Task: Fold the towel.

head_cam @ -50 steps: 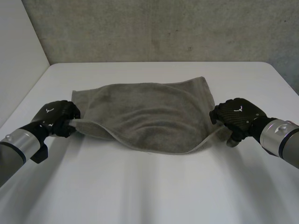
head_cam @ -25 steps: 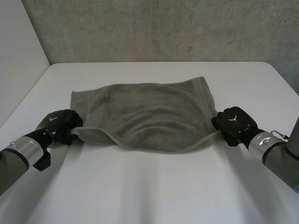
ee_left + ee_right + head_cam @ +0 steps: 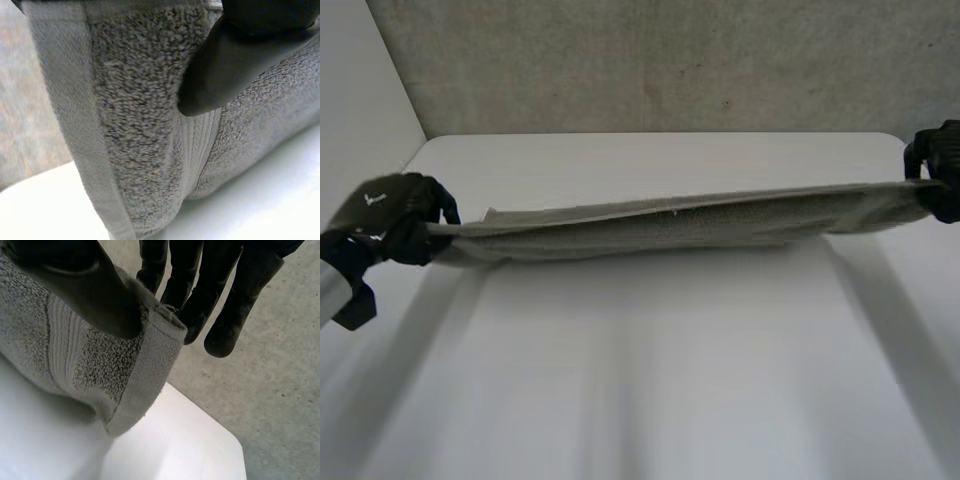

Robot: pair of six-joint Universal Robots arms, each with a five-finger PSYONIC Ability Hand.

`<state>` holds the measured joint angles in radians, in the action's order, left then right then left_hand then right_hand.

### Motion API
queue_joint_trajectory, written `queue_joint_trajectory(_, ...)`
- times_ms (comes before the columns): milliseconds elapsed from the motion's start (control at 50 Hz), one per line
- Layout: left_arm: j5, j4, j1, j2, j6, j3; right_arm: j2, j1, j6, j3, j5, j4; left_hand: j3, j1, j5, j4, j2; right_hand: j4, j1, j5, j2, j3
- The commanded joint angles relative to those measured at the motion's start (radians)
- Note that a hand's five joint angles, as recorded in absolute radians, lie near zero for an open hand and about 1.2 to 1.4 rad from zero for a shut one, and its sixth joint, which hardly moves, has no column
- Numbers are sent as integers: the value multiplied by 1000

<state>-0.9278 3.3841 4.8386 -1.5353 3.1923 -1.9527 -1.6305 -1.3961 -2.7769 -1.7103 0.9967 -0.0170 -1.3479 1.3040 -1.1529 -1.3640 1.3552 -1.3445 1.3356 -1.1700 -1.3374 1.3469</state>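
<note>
A grey terry towel [image 3: 670, 225] hangs stretched in a long band above the white table [image 3: 650, 370], held between both hands. My left hand [image 3: 390, 220] grips its left end; in the left wrist view the thumb [image 3: 225, 75] presses into the towel [image 3: 140, 125] near the woven border. At the far right of the head view my right hand [image 3: 938, 170] holds the other end. In the right wrist view its thumb [image 3: 95, 295] pinches the towel's hemmed edge [image 3: 145, 370] against the fingers [image 3: 200, 290].
A grey concrete wall [image 3: 650, 60] stands behind the table's far edge. A white panel [image 3: 360, 90] rises at the left. The concrete wall [image 3: 280, 390] lies beyond the table's corner in the right wrist view.
The right hand closed on the towel's right edge. Both hands then rose and moved apart, lifting the towel off the table and pulling it taut.
</note>
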Motion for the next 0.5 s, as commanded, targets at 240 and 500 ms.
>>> queue_joint_trajectory(240, 112, 64, 19, -179, 92, -84, 124, 52, 186, -46, -69, -103, -48, 92, -69, -32, 41, -52, 61, -52, -59, 49)
queue_joint_trajectory(500, 80, 3, -14, -420, 264, 121, 385, -41, 235, 49, 8, -92, -48, 92, -69, -32, 41, -52, 61, -52, -59, 49)
